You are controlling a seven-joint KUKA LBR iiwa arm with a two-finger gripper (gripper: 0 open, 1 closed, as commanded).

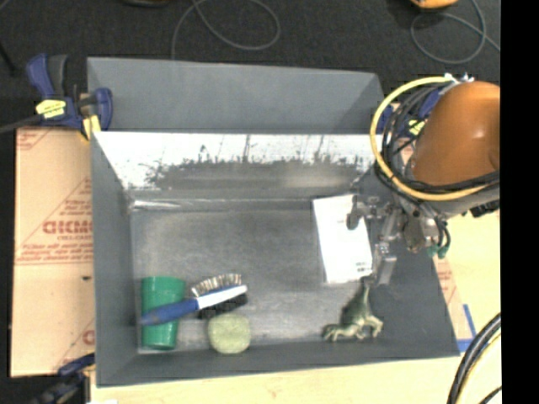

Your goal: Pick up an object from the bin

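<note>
Camera view, looking down into the bin. My arm enters from 3 o'clock, its wrist under a rounded orange cover (459, 133) ringed by looped yellow and black cables (387, 146). My claw (381, 269) hangs over the floor of the grey metal bin (236, 91), at about 4 o'clock from the floor's centre. I cannot tell whether the claw is wide or narrow, because the wrist hardware crowds it. At 6 o'clock of the claw stands a small green plastic toy dinosaur (357, 320), near the bin's front wall, with its upper end reaching up towards the claw's tip. I cannot tell whether the claw grips it, touches it or hangs just above it. At 10 o'clock of the claw, just beside it, a flat white rectangular card (339, 234) with some dark print lies on the floor. Well apart, at 8 o'clock of the floor, sits a green plastic cylindrical cup (158, 316). A blue-handled brush with white bristles (202, 301) lies across the cup, its bristle end pointing to 3 o'clock. A pale green round sponge (229, 333) rests just beside the brush, at its 5 o'clock.
</note>
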